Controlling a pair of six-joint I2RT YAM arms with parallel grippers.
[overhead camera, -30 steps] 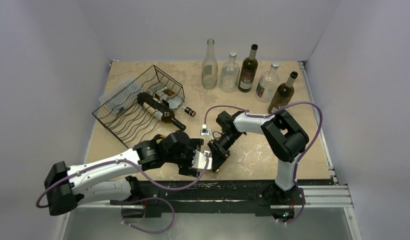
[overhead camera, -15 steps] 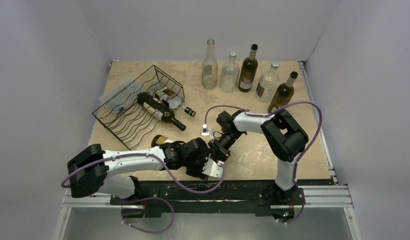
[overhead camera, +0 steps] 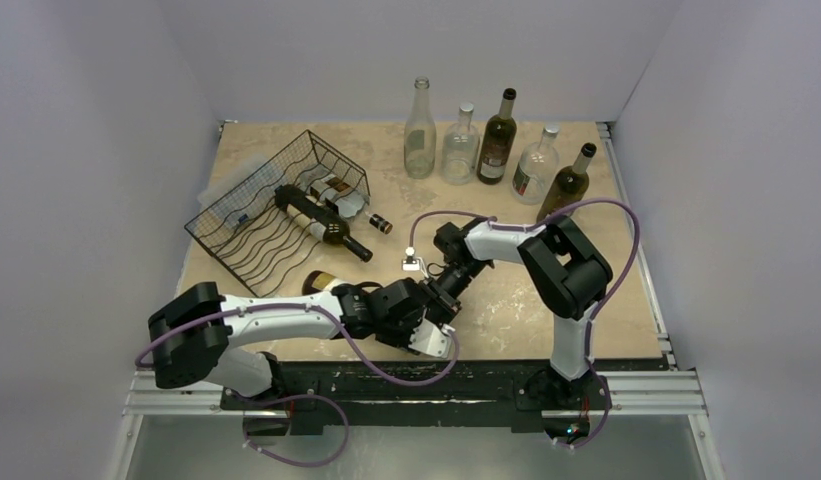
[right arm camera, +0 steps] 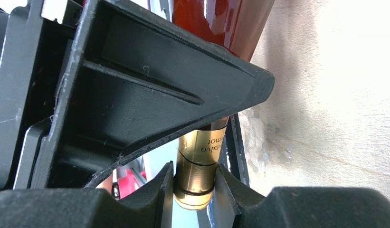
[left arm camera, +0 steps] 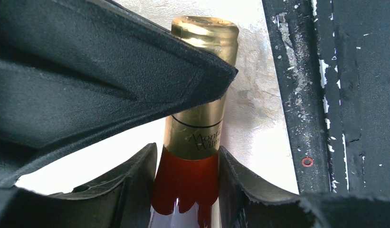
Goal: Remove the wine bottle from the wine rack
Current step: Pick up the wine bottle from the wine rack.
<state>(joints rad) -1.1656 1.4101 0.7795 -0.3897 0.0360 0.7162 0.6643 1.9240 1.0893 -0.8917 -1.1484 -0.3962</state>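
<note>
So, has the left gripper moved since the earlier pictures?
Yes. The left gripper has gone down to the neck of the wine bottle.

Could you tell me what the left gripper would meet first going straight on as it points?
Probably a finger of the right gripper, crossing the foil neck of the wine bottle just ahead of the left gripper; depth is hard to judge.
</note>
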